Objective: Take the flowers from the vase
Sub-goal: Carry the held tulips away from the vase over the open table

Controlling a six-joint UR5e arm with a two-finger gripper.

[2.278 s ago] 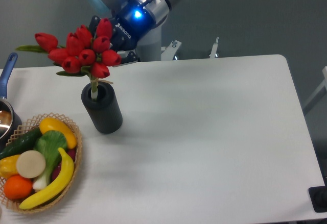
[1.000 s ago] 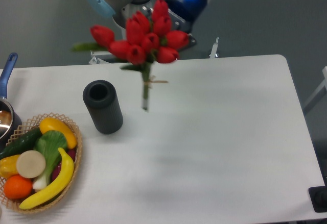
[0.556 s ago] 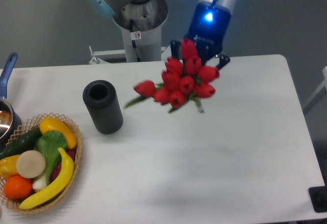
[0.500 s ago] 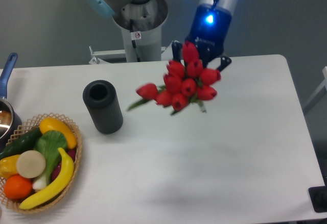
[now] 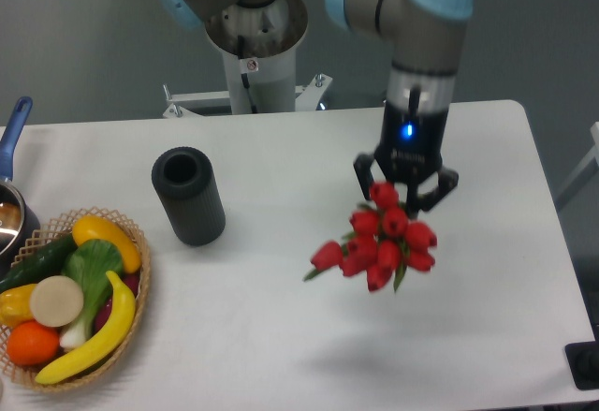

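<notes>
The flowers (image 5: 378, 242), a bunch of red tulip buds with green leaves, hang in the air right of the table's middle, buds toward the camera. My gripper (image 5: 404, 186) points down just behind them and is shut on their stems, which are hidden by the buds. The vase (image 5: 189, 196), a dark grey-black cylinder with a round mouth, stands empty at the left of the table, well apart from the gripper.
A woven basket (image 5: 131, 322) with a banana, an orange, a cucumber and other produce sits at the front left. A pot with a blue handle (image 5: 11, 130) is at the left edge. The robot base (image 5: 253, 46) stands behind the table.
The flowers have come out of the vase. My gripper carried them rightward across the table, then down and toward the front right, with the bunch tipping over.
</notes>
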